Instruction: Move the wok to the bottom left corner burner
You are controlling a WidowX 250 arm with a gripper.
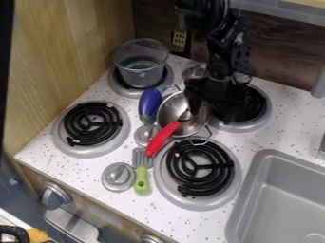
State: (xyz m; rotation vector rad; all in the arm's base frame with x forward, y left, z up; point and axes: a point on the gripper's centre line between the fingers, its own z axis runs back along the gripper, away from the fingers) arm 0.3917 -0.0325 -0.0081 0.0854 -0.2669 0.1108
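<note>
I record a clear pot (pixel 141 59) upright on the rear-left burner (pixel 115 88). Near it, on the speckled white countertop (pixel 282 133), I find a purple eggplant (pixel 150 100), its green end towards a small metal lid (pixel 143 135). I note a red-handled utensil (pixel 161 138) lying aslant, a green-handled spatula (pixel 141 179) beside a second lid (pixel 118 177), and a grey sink (pixel 270 159) at right.

Eggplant (pixel 149 101) lies left of the wok (pixel 170 111), pot (pixel 141 73) on the back left burner (pixel 116 87).
</note>
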